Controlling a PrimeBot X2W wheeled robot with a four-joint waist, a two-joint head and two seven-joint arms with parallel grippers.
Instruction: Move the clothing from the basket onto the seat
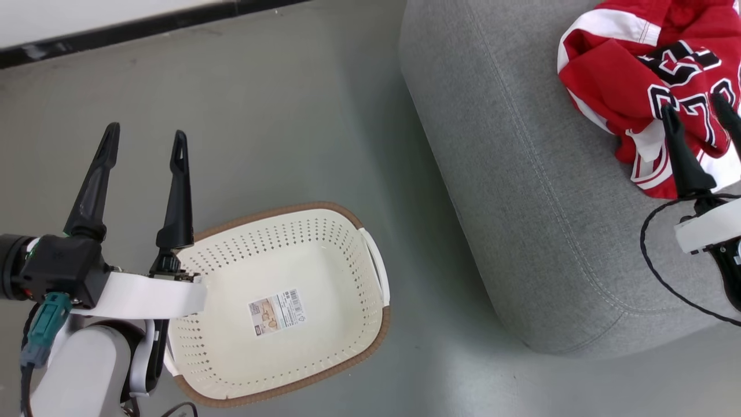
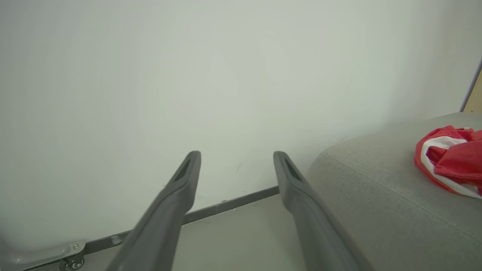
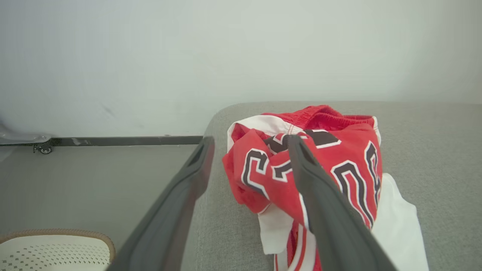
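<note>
The clothing point(image 1: 625, 75) lay heaped on the seat point(image 1: 521, 174) at upper right, directly ahead of the open, empty right end effector point(image 1: 694, 107), well apart from the open left end effector point(image 1: 146, 132) beside the empty basket point(image 1: 289, 207).

Clothing point(image 1: 619, 81) lies heaped on the seat point(image 1: 521, 174), the right end effector point(image 1: 697, 110) spread over it; the basket point(image 1: 347, 278) stands on the floor point(image 1: 260, 116).

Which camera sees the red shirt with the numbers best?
The right wrist view: the clothing lies mid-picture on the seat, lettering plain. The head view cuts the clothing off at the top right corner; the left wrist view catches a red-and-white edge.
</note>
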